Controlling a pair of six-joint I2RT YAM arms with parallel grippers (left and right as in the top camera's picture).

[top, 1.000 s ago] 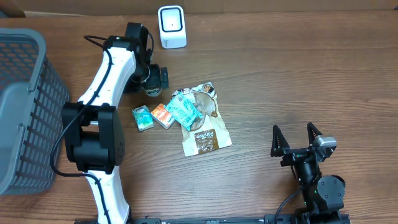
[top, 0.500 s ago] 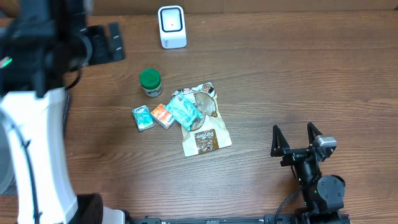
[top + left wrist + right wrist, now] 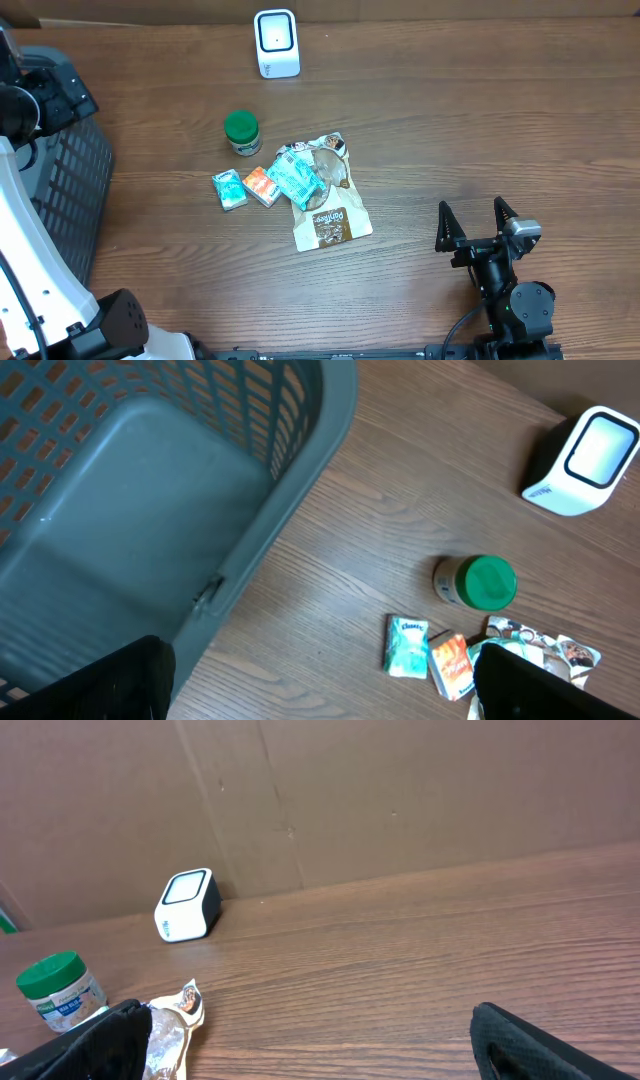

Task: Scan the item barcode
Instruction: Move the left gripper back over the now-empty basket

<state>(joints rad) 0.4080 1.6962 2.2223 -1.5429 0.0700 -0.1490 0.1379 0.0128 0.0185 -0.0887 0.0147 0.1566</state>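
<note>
The white barcode scanner point(image 3: 277, 42) stands at the table's far edge. A green-lidded jar point(image 3: 241, 132) stands upright and alone below it. Beside the jar lie a tissue pack point(image 3: 229, 189), an orange packet point(image 3: 262, 186), a teal packet point(image 3: 296, 178) and a brown-and-white pouch point(image 3: 328, 205). My left gripper point(image 3: 320, 695) hangs open high over the table's left side, empty, looking down on the jar point(image 3: 478, 582) and the scanner point(image 3: 585, 460). My right gripper point(image 3: 472, 208) rests open and empty at the front right, apart from every item.
A grey mesh basket point(image 3: 70, 190) sits at the left edge, with its rim point(image 3: 300, 490) under my left wrist. Brown cardboard point(image 3: 400, 790) walls off the back of the table behind the scanner.
My left arm has risen from beside the jar and swung left over the basket, leaving the jar standing on the table. The right arm has not moved.
</note>
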